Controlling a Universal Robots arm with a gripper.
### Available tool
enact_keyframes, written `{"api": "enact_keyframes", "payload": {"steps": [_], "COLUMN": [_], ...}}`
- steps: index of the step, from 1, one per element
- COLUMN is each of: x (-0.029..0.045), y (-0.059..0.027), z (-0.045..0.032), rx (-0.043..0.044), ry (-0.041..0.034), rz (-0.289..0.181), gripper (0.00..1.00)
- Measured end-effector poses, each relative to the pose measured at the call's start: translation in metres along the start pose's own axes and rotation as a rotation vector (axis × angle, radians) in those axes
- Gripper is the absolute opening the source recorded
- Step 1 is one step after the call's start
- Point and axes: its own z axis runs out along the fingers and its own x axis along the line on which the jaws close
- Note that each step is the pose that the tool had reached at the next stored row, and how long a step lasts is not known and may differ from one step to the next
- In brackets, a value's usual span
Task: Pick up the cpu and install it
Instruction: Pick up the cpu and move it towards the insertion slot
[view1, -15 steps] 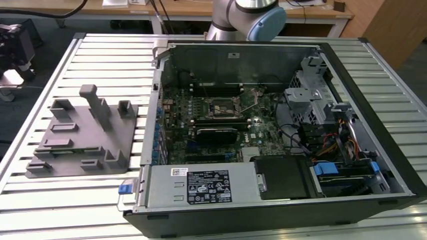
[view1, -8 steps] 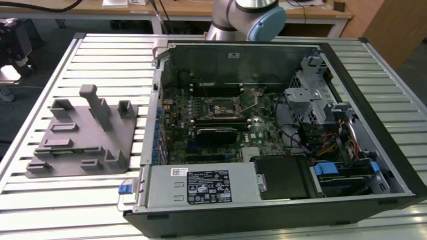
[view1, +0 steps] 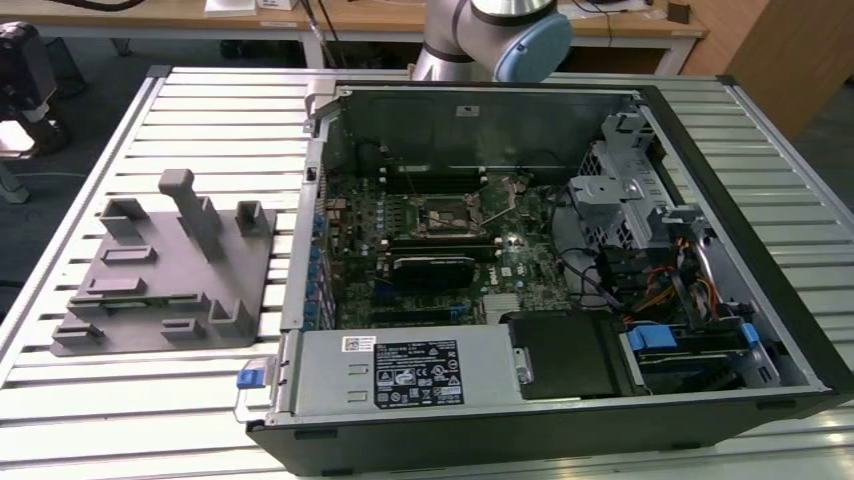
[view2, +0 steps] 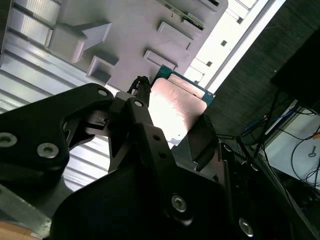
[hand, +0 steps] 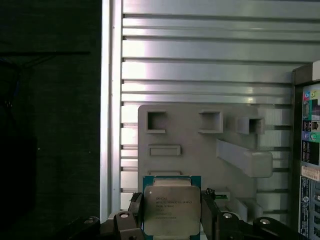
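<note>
**Bench** (view1: 200, 110): pale metal, built of parallel slats with grooves between them. It spans the exterior view from left to right. The slats carry bright glare bands in both wrist views.

**Floor** (hand: 50, 125): dark, fine-textured covering. It lies directly beside the bench edge in the first wrist view.

**Far side:** a light wooden desk (view1: 360, 18) on white legs (view1: 314, 45) runs along behind the far edge of the bench.

**Far end of the exterior view's right:** an upright brown wooden panel (view1: 787, 60).

**Second wrist view:** thin loose cables (view2: 270, 122) lie beyond the bench edge, over the dark floor.
</note>
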Motion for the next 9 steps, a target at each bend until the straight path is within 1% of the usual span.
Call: {"api": "enact_keyframes", "payload": {"steps": [9], "x": [-0.0002], "y": [0.0012], "z": [-0.0095], "rx": [0.0], "ry": [0.0], "rz": [0.0], "gripper": [0.54]}}
